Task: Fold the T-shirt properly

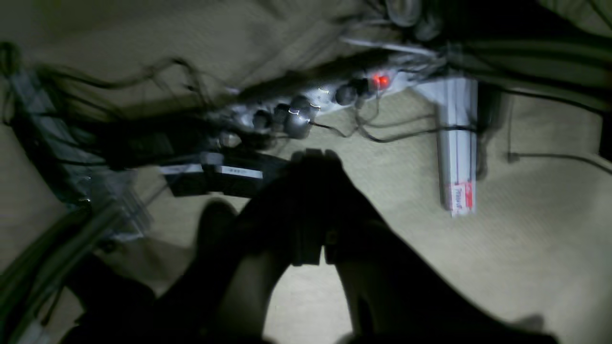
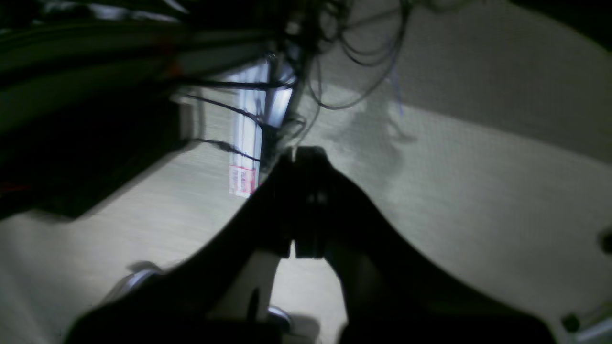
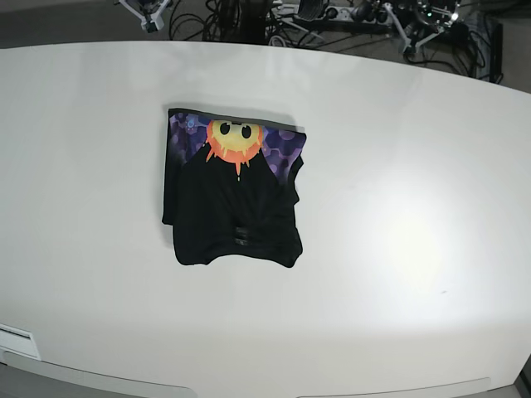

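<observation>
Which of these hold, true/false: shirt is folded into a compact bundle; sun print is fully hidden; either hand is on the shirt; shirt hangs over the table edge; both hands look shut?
1. The T-shirt is folded into a compact bundle. True.
2. The sun print is fully hidden. False: the sun face shows at the far end.
3. A hand is on the T-shirt. False: no arm shows over the table; both wrist views face the floor.
4. It hangs over the table edge. False: it lies well inside.
5. The left hand and right hand look shut. True.
</observation>
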{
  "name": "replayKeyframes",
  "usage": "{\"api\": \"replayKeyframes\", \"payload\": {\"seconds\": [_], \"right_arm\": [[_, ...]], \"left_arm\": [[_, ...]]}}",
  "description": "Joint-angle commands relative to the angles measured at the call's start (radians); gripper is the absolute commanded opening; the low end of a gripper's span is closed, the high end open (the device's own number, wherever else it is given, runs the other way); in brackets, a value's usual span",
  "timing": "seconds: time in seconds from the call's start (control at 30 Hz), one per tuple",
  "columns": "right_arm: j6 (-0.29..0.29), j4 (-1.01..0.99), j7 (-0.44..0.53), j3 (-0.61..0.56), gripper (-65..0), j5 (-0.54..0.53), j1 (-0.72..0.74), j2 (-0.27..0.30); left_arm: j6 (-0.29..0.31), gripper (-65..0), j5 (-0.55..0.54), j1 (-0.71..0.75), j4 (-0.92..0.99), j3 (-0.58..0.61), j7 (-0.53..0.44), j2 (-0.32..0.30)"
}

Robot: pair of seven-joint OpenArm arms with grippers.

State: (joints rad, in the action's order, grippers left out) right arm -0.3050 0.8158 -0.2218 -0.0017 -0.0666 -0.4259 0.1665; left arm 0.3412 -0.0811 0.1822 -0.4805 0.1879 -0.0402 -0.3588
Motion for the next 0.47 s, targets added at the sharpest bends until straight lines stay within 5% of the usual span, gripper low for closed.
{"api": "replayKeyframes", "payload": {"seconds": [0.0, 0.17, 0.3, 0.43], "right_arm": [[0.012, -0.041, 0.021, -0.020, -65.0, -0.002, 0.036, 0.002], [0.130, -0.208, 0.071, -0.166, -65.0, 0.020, 0.170, -0.037], [0.226, -0.214, 0.070, -0.272, -65.0, 0.019, 0.196, -0.079], [0.245, -0.214, 0.083, -0.352, -65.0, 0.024, 0.190, -0.117]], "left_arm": [[-0.015, -65.0, -0.002, -0.018, 0.018, 0.032, -0.013, 0.013], [-0.154, -65.0, -0.115, -0.050, 0.044, 0.168, -0.039, 0.106], [-0.159, -65.0, -0.123, -0.047, 0.044, 0.196, -0.039, 0.172], [-0.164, -65.0, -0.123, -0.047, 0.039, 0.196, -0.042, 0.222]]}}
